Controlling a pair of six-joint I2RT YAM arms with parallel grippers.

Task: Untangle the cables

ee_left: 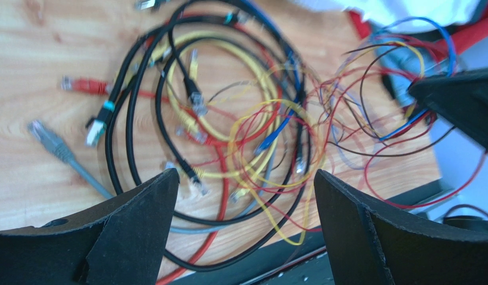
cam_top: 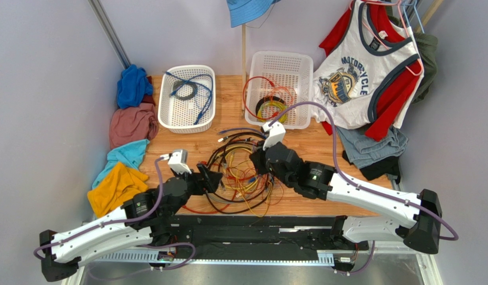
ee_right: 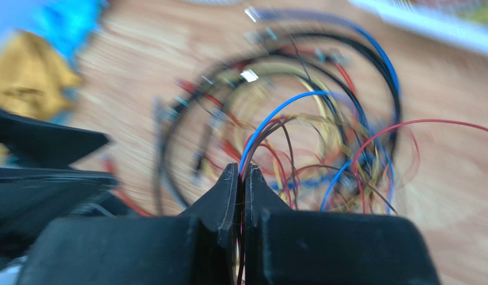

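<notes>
The cables [cam_top: 237, 175] lie in a tangled heap of black, yellow, red, orange and blue loops on the wooden table, between the two arms. In the left wrist view the cables [ee_left: 228, 119] spread out below and beyond my left gripper [ee_left: 246, 196], which is open and empty above the heap's left side; it also shows in the top view [cam_top: 216, 179]. My right gripper [ee_right: 241, 172] is shut on a thin bundle of blue, dark and red wires [ee_right: 270, 122] that rise from the heap; it sits at the heap's right side in the top view [cam_top: 258, 160].
A white basket [cam_top: 169, 116] at the back left holds a blue cable and a small black coil. A second white basket [cam_top: 297, 65] holds orange wire and a yellow-green coil. Clothes lie along the left edge [cam_top: 130, 127] and at the right [cam_top: 371, 148]. A black rail [cam_top: 258, 231] runs along the near edge.
</notes>
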